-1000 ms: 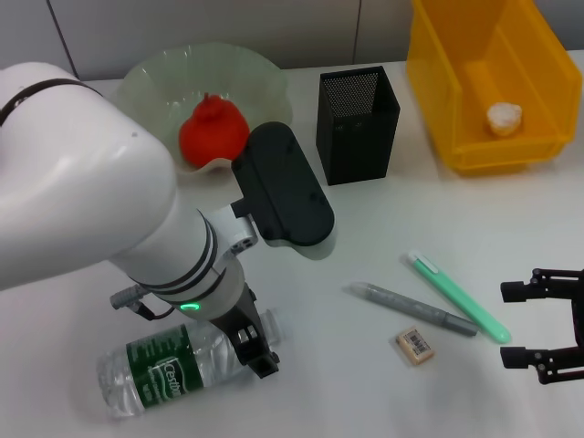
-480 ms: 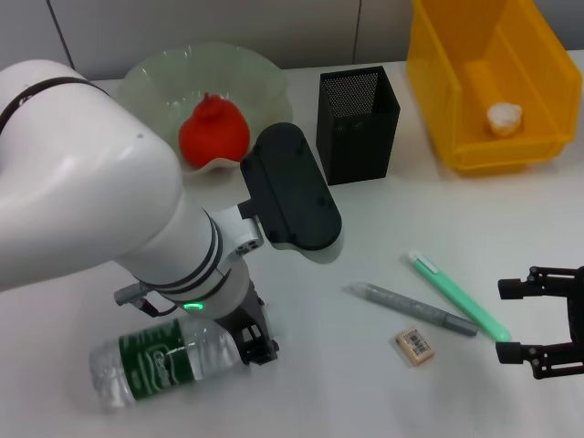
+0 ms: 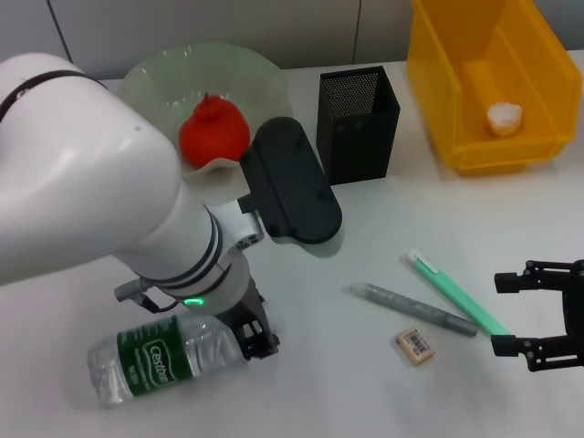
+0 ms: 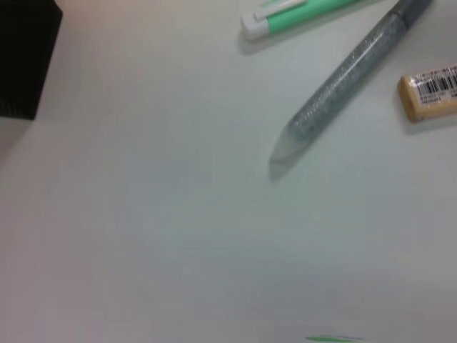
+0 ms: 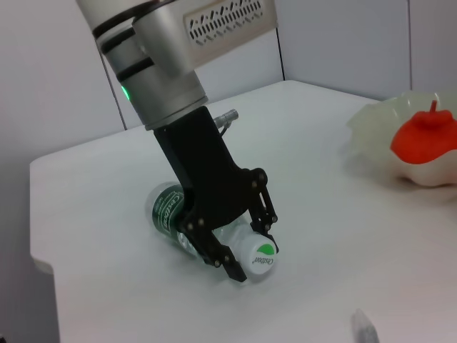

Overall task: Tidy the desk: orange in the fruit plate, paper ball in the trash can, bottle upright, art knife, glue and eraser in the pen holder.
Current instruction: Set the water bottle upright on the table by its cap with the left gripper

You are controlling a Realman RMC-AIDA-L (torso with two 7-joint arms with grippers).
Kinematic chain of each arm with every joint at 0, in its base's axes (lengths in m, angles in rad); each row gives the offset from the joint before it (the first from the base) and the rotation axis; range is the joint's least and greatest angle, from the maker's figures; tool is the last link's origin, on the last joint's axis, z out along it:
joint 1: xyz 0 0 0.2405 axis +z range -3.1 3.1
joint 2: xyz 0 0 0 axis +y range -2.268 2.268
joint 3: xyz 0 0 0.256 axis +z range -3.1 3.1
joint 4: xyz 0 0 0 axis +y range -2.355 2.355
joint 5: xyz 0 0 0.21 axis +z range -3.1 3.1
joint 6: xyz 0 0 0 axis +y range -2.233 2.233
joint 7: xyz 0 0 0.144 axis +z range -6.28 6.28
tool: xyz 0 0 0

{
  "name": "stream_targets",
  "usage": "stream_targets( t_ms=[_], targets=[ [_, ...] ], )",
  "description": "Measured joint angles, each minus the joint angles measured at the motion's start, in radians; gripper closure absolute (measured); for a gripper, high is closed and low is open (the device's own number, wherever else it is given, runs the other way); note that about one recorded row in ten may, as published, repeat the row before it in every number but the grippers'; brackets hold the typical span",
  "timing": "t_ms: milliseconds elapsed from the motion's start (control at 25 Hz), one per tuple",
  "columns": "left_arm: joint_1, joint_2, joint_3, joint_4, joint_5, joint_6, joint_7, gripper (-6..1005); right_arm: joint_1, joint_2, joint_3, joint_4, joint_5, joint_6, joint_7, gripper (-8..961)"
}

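Observation:
The clear bottle [image 3: 151, 362] with a green label lies on its side at the table's front left. My left gripper [image 3: 256, 343] is shut on its neck, just behind the white-and-green cap [image 5: 258, 259]; the bottle body [image 5: 168, 208] stretches away behind the fingers [image 5: 230, 266]. The orange [image 3: 213, 129] rests in the pale-green fruit plate [image 3: 151, 75]. A paper ball [image 3: 504, 116] lies in the yellow trash can [image 3: 436, 87]. The green art knife [image 3: 458, 296], grey glue [image 3: 412, 309] and eraser [image 3: 415, 347] lie on the table left of my open right gripper [image 3: 545, 318]. The black pen holder [image 3: 358, 123] stands behind them.
In the left wrist view the art knife [image 4: 300, 13], glue [image 4: 346, 75], eraser [image 4: 430, 91] and a corner of the pen holder [image 4: 25, 61] show on the white table [image 4: 178, 236]. The fruit plate [image 5: 375, 128] with the orange [image 5: 428, 136] shows in the right wrist view.
The bottle has swung and slid a little to the left with my left gripper on its neck. My right gripper has edged slightly left, staying open.

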Motion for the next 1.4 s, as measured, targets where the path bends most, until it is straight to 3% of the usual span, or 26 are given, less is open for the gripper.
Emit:
stream_targets(
  t_ms=[360, 480, 680, 720, 880, 960, 1120, 1200, 1240, 1400],
  targets=[
    [0.050, 0.007, -0.095, 0.118, 0.018, 0.046, 0.020, 557, 0.010, -0.003, 0.009, 0.002, 0.004, 0.001, 0.001, 140],
    [0.151, 0.009, -0.226, 0.256, 0.034, 0.094, 0.088, 557, 0.013, -0.002, 0.011, -0.003, 0.007, -0.001, 0.008, 139],
    [0.257, 0.009, -0.345, 0.349, -0.008, 0.096, 0.176, 558, 0.027, -0.001, 0.013, -0.007, 0.011, 0.000, 0.038, 139],
    [0.294, 0.009, -0.391, 0.372, -0.046, 0.093, 0.214, 558, 0.029, -0.001, 0.013, -0.007, 0.012, 0.000, 0.044, 139],
    [0.327, 0.010, -0.444, 0.390, -0.090, 0.093, 0.250, 557, 0.035, 0.001, 0.014, -0.007, 0.013, 0.000, 0.059, 139],
    [0.374, 0.011, -0.531, 0.414, -0.174, 0.096, 0.313, 557, 0.038, 0.001, 0.014, -0.006, 0.015, 0.000, 0.070, 139],
    [0.374, 0.011, -0.531, 0.414, -0.174, 0.096, 0.313, 556, 0.039, 0.003, 0.015, -0.005, 0.023, 0.000, 0.084, 139],
    [0.395, 0.011, -0.578, 0.422, -0.227, 0.098, 0.348, 555, 0.039, 0.004, 0.016, -0.004, 0.025, 0.001, 0.087, 139],
    [0.452, 0.012, -0.700, 0.411, -0.383, 0.102, 0.461, 554, 0.039, 0.004, 0.016, -0.004, 0.025, 0.001, 0.087, 139],
    [0.474, 0.012, -0.733, 0.400, -0.434, 0.101, 0.501, 549, 0.038, 0.009, 0.017, -0.004, 0.038, 0.001, 0.089, 139]
  ],
)
